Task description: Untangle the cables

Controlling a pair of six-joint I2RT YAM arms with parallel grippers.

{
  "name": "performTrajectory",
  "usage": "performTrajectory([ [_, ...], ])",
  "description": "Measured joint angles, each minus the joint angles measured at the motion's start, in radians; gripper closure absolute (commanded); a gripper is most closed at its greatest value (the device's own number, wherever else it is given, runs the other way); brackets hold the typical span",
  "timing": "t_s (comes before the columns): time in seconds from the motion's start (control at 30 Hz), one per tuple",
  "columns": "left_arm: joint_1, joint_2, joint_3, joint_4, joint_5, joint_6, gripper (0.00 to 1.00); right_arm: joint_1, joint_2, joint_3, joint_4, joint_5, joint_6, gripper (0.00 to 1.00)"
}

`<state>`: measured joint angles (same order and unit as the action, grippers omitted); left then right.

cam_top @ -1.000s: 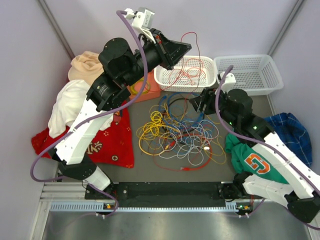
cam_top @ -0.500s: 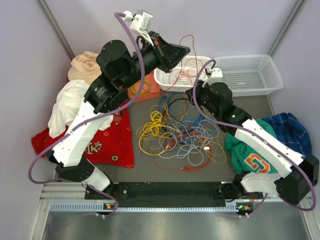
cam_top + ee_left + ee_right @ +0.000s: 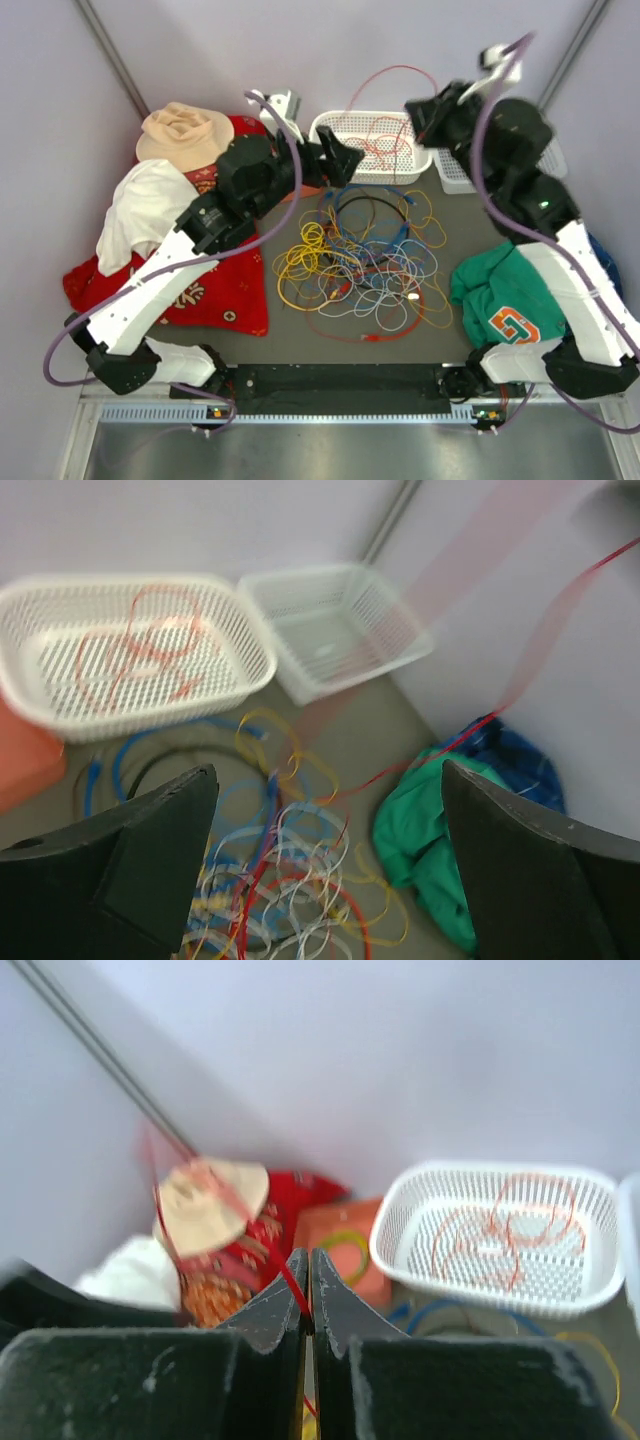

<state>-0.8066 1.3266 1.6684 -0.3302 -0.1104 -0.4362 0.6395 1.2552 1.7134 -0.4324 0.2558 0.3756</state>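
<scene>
The cables [image 3: 360,255] lie as a tangle of yellow, blue, white, red and black loops on the grey table; they show blurred in the left wrist view [image 3: 290,880]. My right gripper [image 3: 413,110] is raised at the back right, shut on a thin red cable [image 3: 395,68] that arcs over the basket. In the right wrist view that red cable [image 3: 288,1278] is pinched at the tips of the gripper [image 3: 308,1260]. My left gripper [image 3: 348,160] hangs open at the tangle's back edge, nothing between its fingers [image 3: 130,860]. The taut red cable [image 3: 560,620] crosses its view.
A white basket [image 3: 330,150] holding a red-orange cable stands at the back, a second white basket [image 3: 455,175] partly behind the right arm. Red cloth [image 3: 225,290], white cloth and beige hat [image 3: 180,130] lie left. Green shirt [image 3: 500,300] lies right.
My left gripper opened, let go of the red cable and dropped toward the tangle. My right gripper shut on a red cable and swung up to the back right.
</scene>
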Motion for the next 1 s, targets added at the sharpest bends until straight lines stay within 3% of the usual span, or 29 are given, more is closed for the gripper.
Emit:
performTrajectory([
  [0.13,0.002,-0.046,-0.232,0.024,-0.093,-0.021,0.02,-0.003,0.122,0.398,-0.100,0.042,-0.053,1.00],
  [0.23,0.003,-0.085,-0.365,0.034,-0.150,-0.037,0.02,-0.016,0.193,0.556,-0.146,0.069,-0.071,1.00],
  [0.43,0.003,-0.234,-0.542,0.051,-0.251,-0.080,0.02,-0.050,0.302,0.625,-0.169,0.092,-0.069,1.00],
  [0.67,0.004,-0.352,-0.739,0.118,-0.264,-0.142,0.02,-0.053,0.360,0.653,-0.123,0.071,-0.057,1.00],
  [1.0,0.004,-0.366,-0.945,0.289,-0.188,-0.187,0.02,-0.053,0.304,0.734,0.148,-0.037,0.030,1.00],
])
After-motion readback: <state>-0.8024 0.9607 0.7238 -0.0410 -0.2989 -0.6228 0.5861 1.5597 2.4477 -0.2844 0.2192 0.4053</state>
